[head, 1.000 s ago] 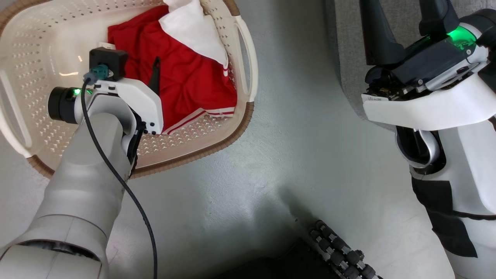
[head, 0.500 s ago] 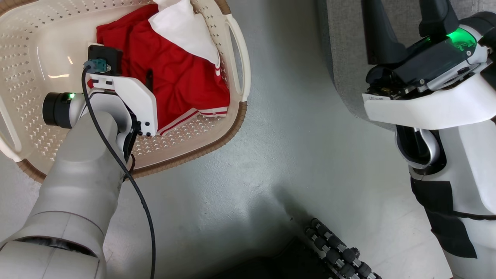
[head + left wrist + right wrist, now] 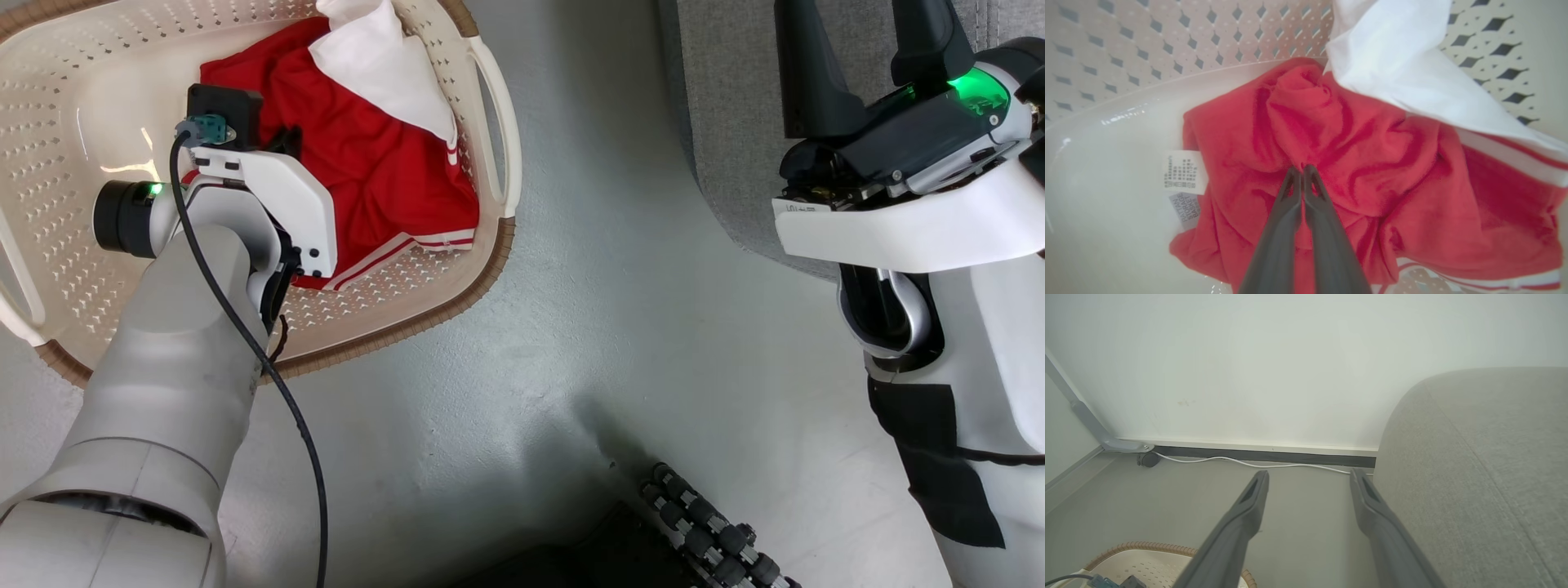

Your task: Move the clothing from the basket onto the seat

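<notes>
We see left gripper (image 3: 1302, 169) pinched shut on red clothing (image 3: 1372, 163) in laundry basket (image 3: 1167, 41), upper left of head view; right gripper (image 3: 1308, 473) wide, empty, left of sofa (image 3: 1474, 457).

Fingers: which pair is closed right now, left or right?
The left fingers, pressed together and pinching a fold of the red clothing in the basket. The right fingers stand wide apart, empty, beside the seat.
</notes>
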